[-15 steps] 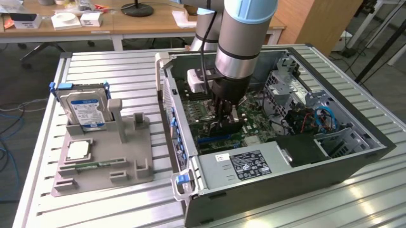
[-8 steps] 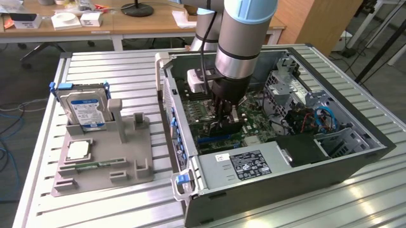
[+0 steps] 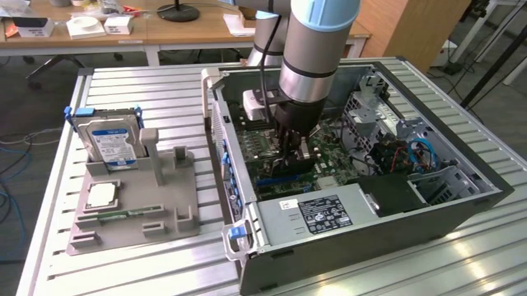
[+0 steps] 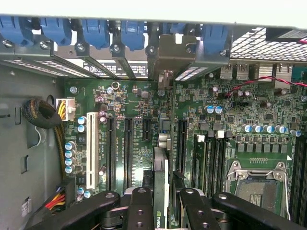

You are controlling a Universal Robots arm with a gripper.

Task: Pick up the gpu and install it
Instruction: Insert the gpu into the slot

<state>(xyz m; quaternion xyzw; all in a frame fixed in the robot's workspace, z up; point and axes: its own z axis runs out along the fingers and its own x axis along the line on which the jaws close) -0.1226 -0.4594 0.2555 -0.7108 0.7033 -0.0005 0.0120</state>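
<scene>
My gripper [image 3: 294, 143] reaches down into the open computer case [image 3: 461, 203] and is shut on the gpu [image 3: 298, 161], which it holds upright over the green motherboard [image 3: 272, 154]. In the wrist view the gpu [image 4: 160, 163] shows edge-on, a thin card between my black fingers [image 4: 140, 206], with the gripper [image 4: 163, 203] clamped on its two faces. Its silver end bracket [image 4: 167, 57] sits at the rear wall of the case, among the blue slot clips [image 4: 96, 31]. The card lines up with the black slots [image 4: 181, 143]; whether it is seated in one I cannot tell.
A grey fixture [image 3: 177, 213] on the slatted table at the exterior view's left holds a blue-labelled hard drive [image 3: 113, 142], a processor [image 3: 100, 195] and a memory stick [image 3: 123, 214]. Inside the case are the power supply [image 3: 321, 213], blue cables [image 3: 420, 151] and the processor socket [image 4: 256, 179].
</scene>
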